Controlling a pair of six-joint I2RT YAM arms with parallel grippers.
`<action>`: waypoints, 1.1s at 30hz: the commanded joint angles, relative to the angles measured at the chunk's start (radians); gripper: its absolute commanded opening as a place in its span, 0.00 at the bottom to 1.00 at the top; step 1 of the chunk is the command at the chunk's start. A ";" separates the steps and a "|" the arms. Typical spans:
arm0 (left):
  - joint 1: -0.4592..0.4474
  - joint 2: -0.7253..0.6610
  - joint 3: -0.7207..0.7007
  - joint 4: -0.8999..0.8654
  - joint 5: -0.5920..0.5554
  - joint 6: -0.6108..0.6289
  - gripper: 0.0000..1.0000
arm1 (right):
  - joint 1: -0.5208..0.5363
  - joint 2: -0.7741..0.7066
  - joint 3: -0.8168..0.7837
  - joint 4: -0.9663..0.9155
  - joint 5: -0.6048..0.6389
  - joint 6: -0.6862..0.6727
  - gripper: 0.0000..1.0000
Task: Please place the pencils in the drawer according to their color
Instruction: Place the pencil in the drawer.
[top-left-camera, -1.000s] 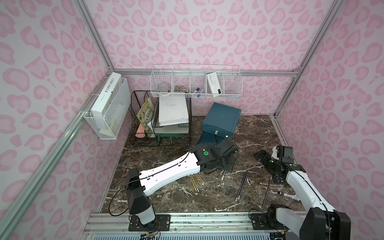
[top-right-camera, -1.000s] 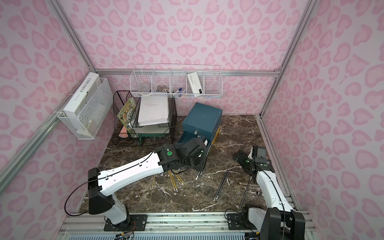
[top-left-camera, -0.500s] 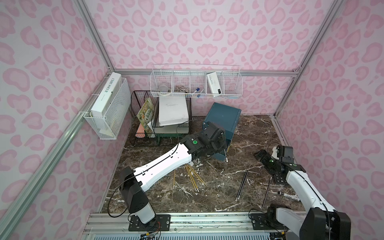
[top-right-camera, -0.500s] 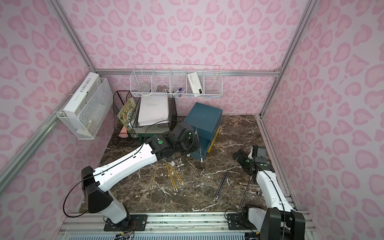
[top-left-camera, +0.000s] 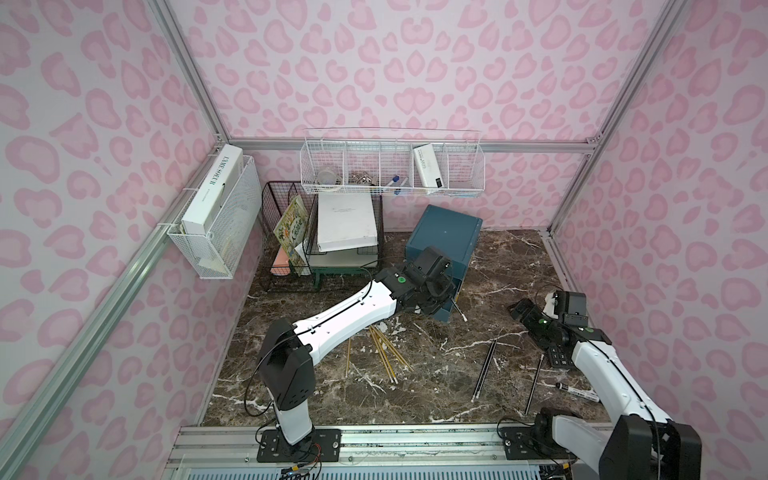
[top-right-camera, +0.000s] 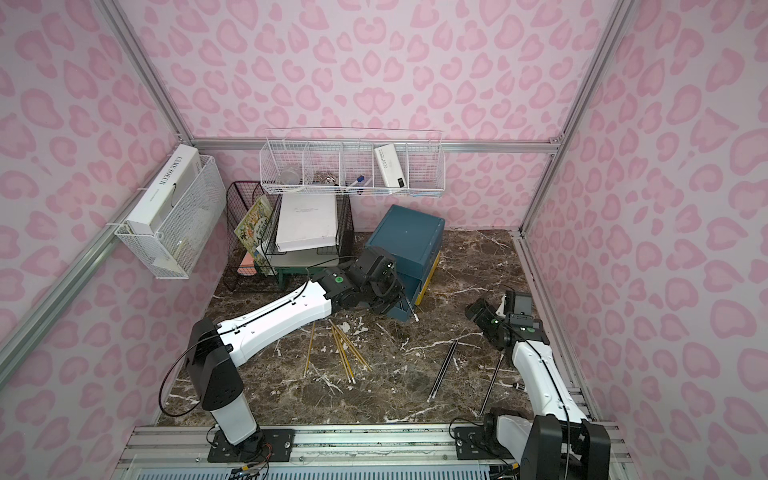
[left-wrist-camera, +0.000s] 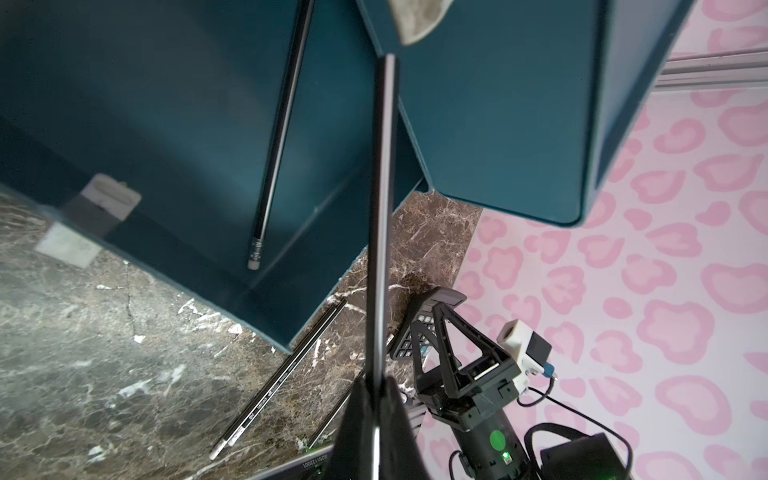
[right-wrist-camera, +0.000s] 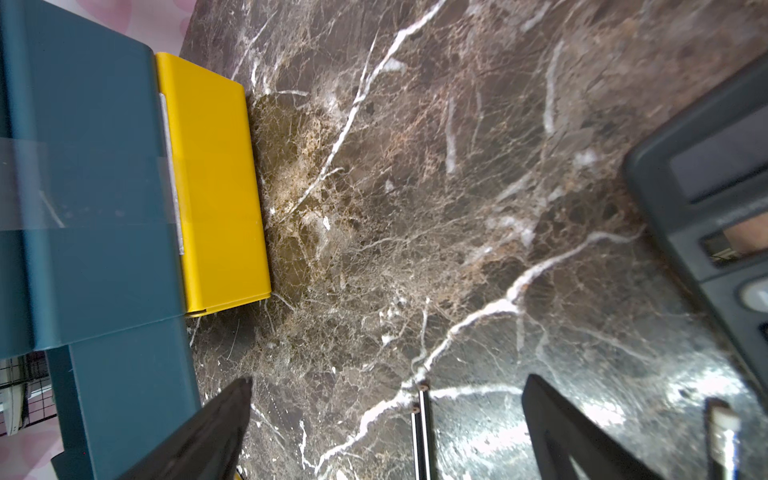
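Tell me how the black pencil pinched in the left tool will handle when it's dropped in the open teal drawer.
Probably stiff: the pencil runs dead straight well beyond the left tool without sagging. Likely slippery, since its glossy shaft shows a bright sheen. In the drawer it may roll until a wall stops it.

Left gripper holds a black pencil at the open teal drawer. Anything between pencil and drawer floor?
Yes. In the left wrist view the held black pencil, in the left gripper, crosses above the side wall of the open drawer, its gripped end outside; that wall may catch it. A second black pencil lies inside.
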 joint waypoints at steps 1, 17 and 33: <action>0.020 0.019 0.004 0.009 0.031 -0.008 0.00 | 0.000 0.003 0.004 0.015 -0.002 -0.003 1.00; 0.147 0.163 0.127 -0.099 0.147 0.139 0.00 | 0.000 0.018 0.012 0.018 0.002 -0.005 1.00; 0.181 0.232 0.194 -0.137 0.125 0.245 0.38 | 0.001 0.003 0.012 0.007 0.002 -0.007 1.00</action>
